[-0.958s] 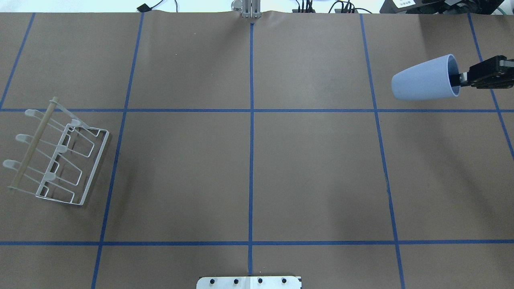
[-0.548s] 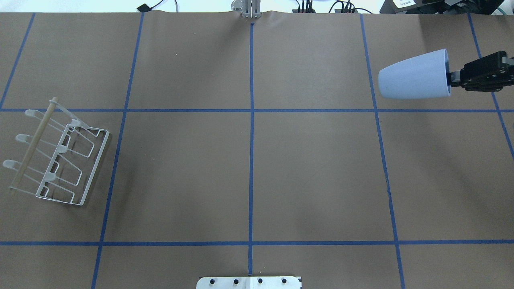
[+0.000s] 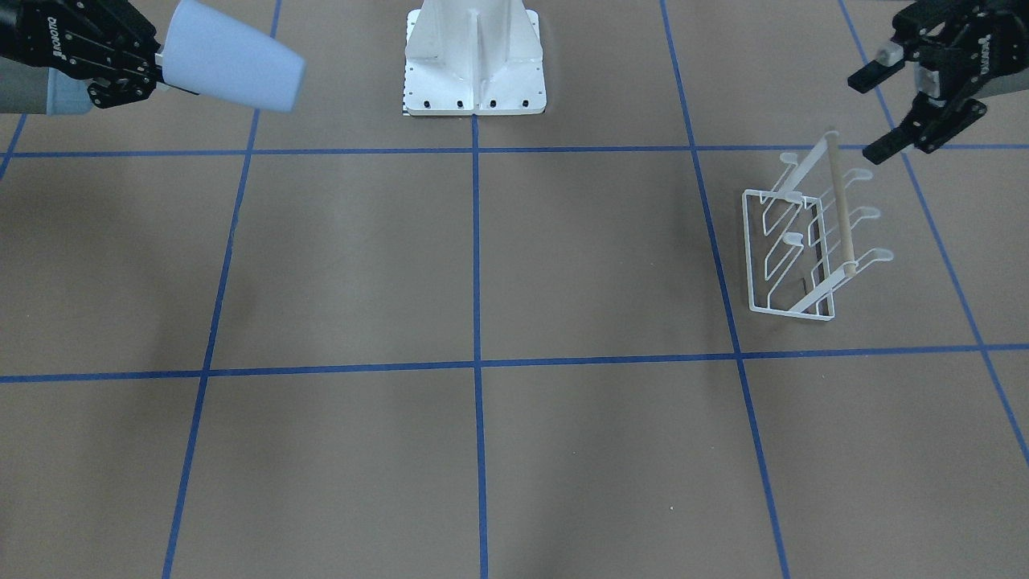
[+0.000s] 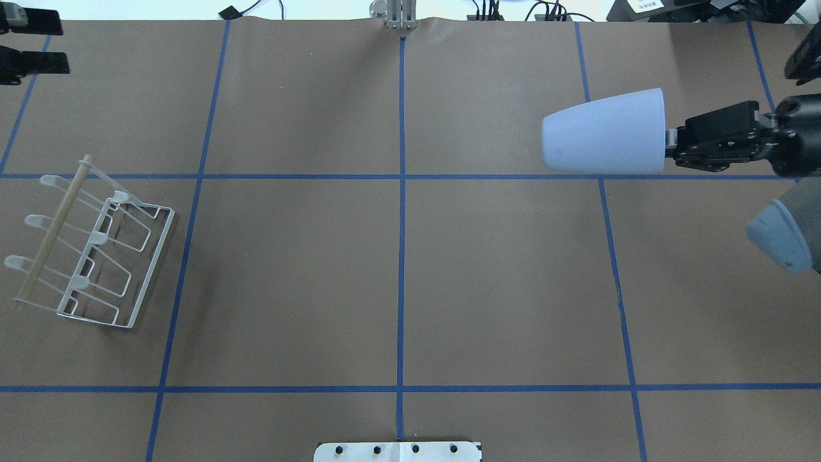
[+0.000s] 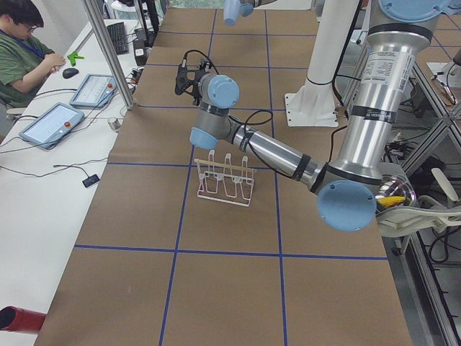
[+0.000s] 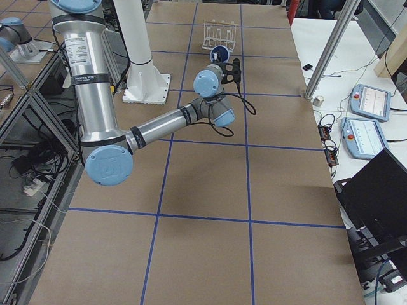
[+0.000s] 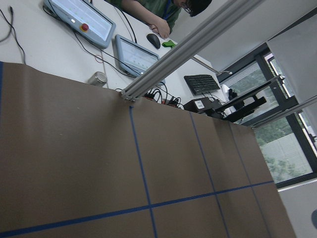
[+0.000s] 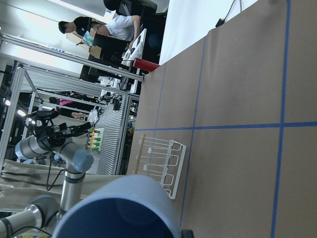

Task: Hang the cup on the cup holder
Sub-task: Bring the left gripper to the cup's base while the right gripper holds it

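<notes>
The right pincer (image 4: 669, 138) carried the pale blue tumbler (image 4: 603, 132) further in over the surface (image 4: 397, 289), with the tumbler ahead of its fingertips. The tumbler's mouth turned out of sight. Behind the pincer, the right arm (image 4: 779, 234) came into the overhead view. The left pincer (image 4: 54, 42) appeared too, jaws apart.

The left arm (image 5: 274, 155) and right arm (image 6: 159, 124) are alike: brushed-silver tubes, bulky round joints with pale blue caps, a printed label on each thick upper tube, and a thin black cable looping near the wrist. Their white pedestal (image 3: 476, 56), at twelve o'clock in the front-facing view, has dark screws along its foot plate. The left gripper (image 3: 872, 115) at two o'clock and the right gripper (image 3: 161, 71) at ten o'clock are matte black linkages, the right one with white lettering.
</notes>
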Available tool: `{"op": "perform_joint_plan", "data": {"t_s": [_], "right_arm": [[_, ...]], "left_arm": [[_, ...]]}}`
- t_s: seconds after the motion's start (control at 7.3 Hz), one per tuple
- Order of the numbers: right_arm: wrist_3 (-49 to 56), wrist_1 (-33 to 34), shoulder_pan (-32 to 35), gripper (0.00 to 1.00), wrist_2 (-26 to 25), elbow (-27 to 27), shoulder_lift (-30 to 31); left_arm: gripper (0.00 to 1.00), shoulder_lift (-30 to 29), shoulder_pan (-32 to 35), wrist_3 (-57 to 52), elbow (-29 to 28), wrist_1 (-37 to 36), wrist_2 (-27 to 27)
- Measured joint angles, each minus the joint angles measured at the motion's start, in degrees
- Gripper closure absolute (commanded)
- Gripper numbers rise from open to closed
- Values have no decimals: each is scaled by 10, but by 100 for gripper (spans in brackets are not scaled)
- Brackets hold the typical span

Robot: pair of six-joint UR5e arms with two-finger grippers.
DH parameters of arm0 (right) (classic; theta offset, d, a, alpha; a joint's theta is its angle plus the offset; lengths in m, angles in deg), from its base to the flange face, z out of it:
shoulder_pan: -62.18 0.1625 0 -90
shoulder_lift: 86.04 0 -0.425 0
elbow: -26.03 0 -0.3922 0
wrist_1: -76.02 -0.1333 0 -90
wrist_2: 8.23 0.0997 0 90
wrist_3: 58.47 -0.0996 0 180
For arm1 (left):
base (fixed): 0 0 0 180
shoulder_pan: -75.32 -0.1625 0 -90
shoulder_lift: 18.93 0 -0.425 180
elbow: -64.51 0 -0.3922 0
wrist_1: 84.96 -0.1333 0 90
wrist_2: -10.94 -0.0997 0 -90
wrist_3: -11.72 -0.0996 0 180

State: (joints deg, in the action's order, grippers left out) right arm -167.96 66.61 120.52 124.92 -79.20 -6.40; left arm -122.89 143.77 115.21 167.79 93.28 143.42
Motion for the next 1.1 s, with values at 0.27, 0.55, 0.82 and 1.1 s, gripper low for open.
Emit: {"op": "perform_joint_plan", "data": {"t_s": [0.27,0.55,0.82,1.1], "right_arm": [[-40,-15,-49,100,-46,-12,-32],[-51,-17,-111,100,-89,-17,-62],[-53,-22,-161,100,-126,-17,-81],[-53,-24,-182,100,-145,-18,-93]], "left_arm": [[2,-37,-96,103,3,58,-113],[2,-61,-208,132,22,81,-246],[2,-92,-294,155,31,82,-335],[2,-112,-327,170,30,78,-355]]}}
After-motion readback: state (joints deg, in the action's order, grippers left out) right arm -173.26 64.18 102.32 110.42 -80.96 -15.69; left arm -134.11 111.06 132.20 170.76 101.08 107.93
